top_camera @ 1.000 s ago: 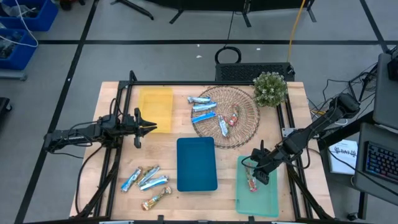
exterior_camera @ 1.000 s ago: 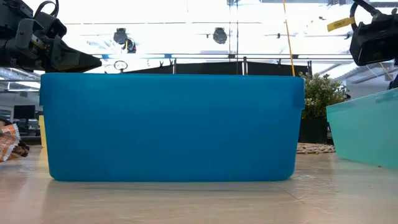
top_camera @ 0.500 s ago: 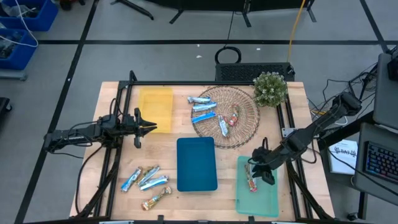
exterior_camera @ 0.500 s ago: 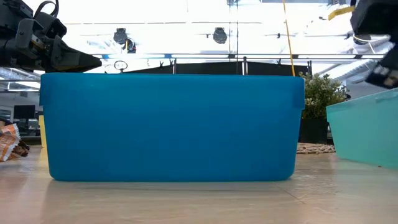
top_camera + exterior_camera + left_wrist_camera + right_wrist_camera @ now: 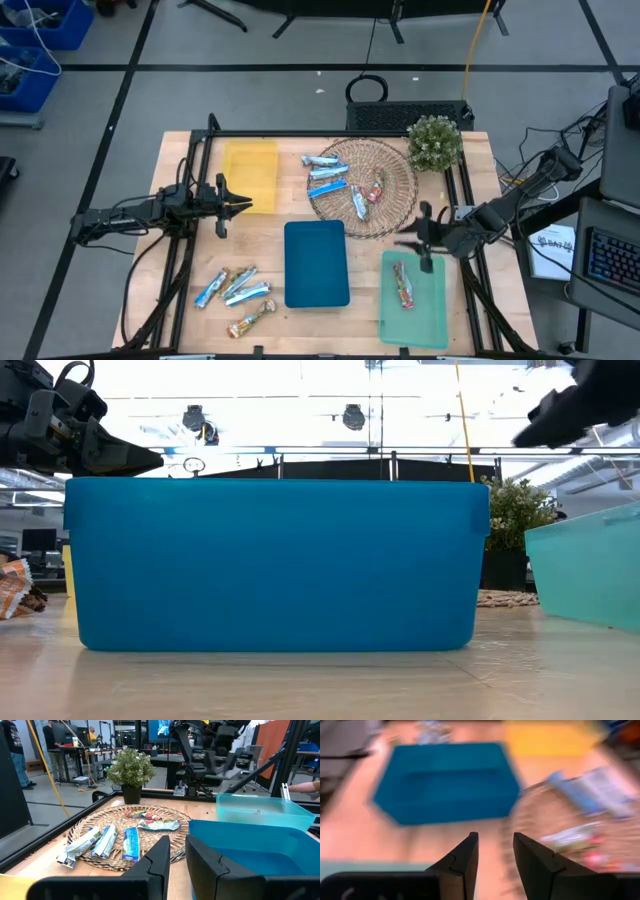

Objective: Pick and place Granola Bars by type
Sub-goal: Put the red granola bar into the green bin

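**Both arms raised, fingers parted and empty**

The left arm reaches in from the counter's left edge, stretched level, its left gripper (image 5: 237, 205) pointing toward the middle with the fingers (image 5: 159, 861) a narrow gap apart and nothing between them. The right arm comes in from the right side, elbow bent high, its right gripper (image 5: 417, 236) pointing leftward above the counter, fingers (image 5: 464, 856) parted and holding nothing.

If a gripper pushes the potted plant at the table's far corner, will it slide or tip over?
The potted plant probably tips rather than slides: in the left wrist view its bushy top is wider than the small dark pot. It looks light, so likely little force is needed.
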